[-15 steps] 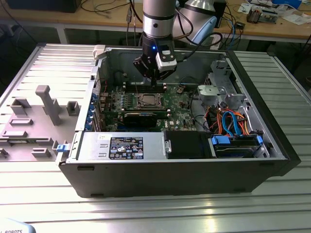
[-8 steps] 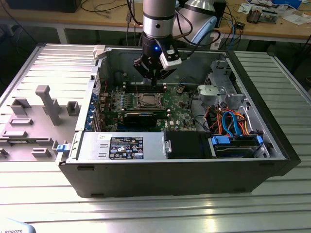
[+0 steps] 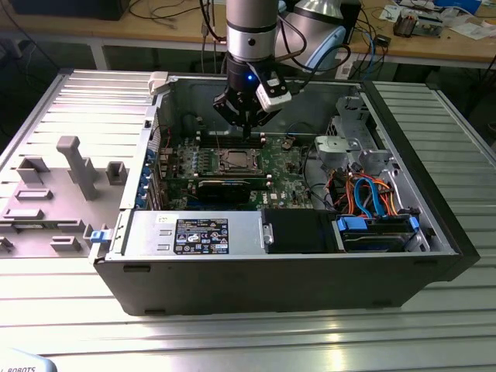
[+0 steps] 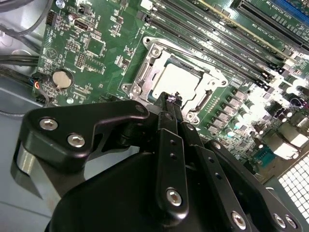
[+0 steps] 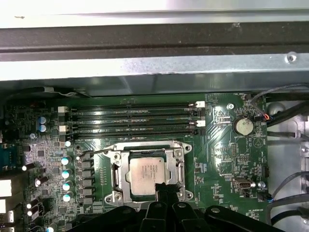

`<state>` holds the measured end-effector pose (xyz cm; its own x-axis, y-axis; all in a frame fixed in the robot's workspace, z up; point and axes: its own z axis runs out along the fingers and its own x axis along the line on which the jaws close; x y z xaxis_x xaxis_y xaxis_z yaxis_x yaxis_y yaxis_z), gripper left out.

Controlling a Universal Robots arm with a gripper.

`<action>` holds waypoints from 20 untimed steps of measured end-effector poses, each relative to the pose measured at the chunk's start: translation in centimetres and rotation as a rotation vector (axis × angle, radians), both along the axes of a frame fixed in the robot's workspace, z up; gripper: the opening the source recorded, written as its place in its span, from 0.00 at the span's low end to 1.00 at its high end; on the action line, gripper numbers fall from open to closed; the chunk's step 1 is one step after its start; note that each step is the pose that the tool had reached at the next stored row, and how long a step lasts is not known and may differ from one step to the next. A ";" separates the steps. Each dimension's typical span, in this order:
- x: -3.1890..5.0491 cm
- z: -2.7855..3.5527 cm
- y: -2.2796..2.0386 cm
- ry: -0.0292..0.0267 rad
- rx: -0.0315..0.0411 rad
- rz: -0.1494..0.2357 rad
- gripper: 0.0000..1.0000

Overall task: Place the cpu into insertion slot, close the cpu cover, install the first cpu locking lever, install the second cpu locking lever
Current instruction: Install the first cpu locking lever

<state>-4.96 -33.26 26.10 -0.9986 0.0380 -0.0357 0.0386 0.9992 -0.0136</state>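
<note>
**A:** Start nearest your wrist. What are you reading at the gripper?

**B:** Its two fingers are drawn together to a narrow point with nothing between them, and the tip hovers above the insertion slot.

**A:** And just past the tip?

**B:** The cpu lies flat inside the slot, its pale top showing through the window of the cpu cover, which is folded down over it. So placing and closing look done; I judge you are on the locking levers.

**A:** What does the move call for?

**B:** A small, exact push at the slot's rim, keeping clear of the memory slots beyond it and the coin cell off to one side.
</note>
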 end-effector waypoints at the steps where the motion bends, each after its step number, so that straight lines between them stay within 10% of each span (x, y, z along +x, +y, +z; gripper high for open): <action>1: 0.00 0.00 0.00 0.0001 0.0000 0.000 0.11; 15: -0.21 0.00 -0.15 0.0001 -0.0002 0.008 0.11; 20: -0.28 -0.01 -0.15 0.0000 -0.0001 0.092 0.11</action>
<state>-5.24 -33.41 26.09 -0.9979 -0.0534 -0.0357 -0.0529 0.9985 -0.0137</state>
